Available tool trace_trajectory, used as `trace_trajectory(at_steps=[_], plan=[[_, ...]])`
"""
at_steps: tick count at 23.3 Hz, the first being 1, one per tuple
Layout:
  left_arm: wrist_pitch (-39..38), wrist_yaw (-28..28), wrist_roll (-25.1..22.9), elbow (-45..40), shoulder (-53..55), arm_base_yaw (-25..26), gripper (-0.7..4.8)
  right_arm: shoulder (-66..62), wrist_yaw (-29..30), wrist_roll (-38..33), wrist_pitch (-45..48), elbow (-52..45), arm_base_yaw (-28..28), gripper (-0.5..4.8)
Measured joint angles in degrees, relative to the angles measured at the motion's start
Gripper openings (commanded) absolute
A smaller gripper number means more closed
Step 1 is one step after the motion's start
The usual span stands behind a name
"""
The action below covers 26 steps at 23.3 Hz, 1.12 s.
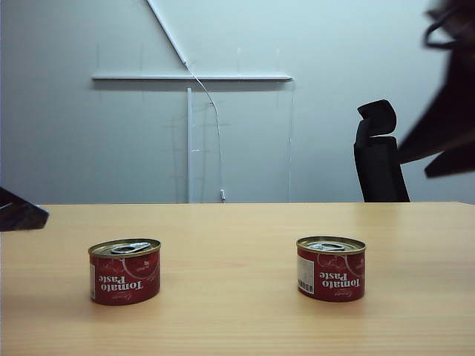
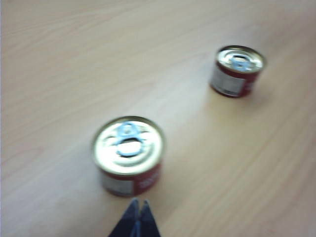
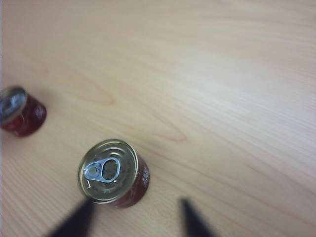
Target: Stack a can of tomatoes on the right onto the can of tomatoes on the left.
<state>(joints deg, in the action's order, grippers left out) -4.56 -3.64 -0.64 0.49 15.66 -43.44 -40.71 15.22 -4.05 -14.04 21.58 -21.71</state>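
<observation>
The right tomato can [image 1: 331, 268] stands upright on the wooden table [image 1: 237, 326], well apart from the left tomato can [image 1: 125, 271], and nothing touches either one. We see the right gripper [image 3: 136, 219] hanging above and just beside the right can, its fingers spread with nothing between them. Our left gripper [image 2: 135, 222] hovers near the left can, fingers pressed together.

right hand [image 3: 133, 219] blurred, left hand [image 2: 137, 220] cut off by frame edge

Bare table [image 1: 237, 245] between the two cans [image 1: 125, 271]
</observation>
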Motion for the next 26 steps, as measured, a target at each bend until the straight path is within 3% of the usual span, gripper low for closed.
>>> trace_trajectory(at_steps=[7,12,20,21,22,23,24,26], plan=[[-0.02,-0.07,0.00,0.00,0.00,-8.52,-0.02,-17.99,-0.22,8.41,2.93,4.48,-7.65,4.79],[-0.02,-0.07,0.00,0.00,0.00,-8.66,-0.02,-21.70,-3.78,9.44,7.74,4.48,-11.80,4.79],[-0.02,-0.07,0.00,0.00,0.00,-8.66,-0.02,-29.22,-4.70,10.10,13.07,4.55,-12.50,4.79],[-0.02,-0.07,0.00,0.00,0.00,-8.66,-0.02,-29.99,-4.70,10.10,14.08,4.55,-12.48,4.54],[-0.02,-0.07,0.00,0.00,0.00,-8.66,-0.02,-30.86,-4.72,10.10,15.78,4.55,-12.48,3.04],[-0.02,-0.07,0.00,0.00,0.00,-8.66,-0.02,-31.12,-4.70,10.10,16.31,4.59,-12.48,0.71],[-0.02,-0.09,0.00,0.00,0.00,-8.66,-0.02,-31.67,-4.70,10.03,16.48,4.87,-12.48,-0.08],[-0.02,-0.07,0.00,0.00,0.00,-8.66,-0.02,-31.67,-3.74,10.05,16.39,5.29,-12.50,-0.06]])
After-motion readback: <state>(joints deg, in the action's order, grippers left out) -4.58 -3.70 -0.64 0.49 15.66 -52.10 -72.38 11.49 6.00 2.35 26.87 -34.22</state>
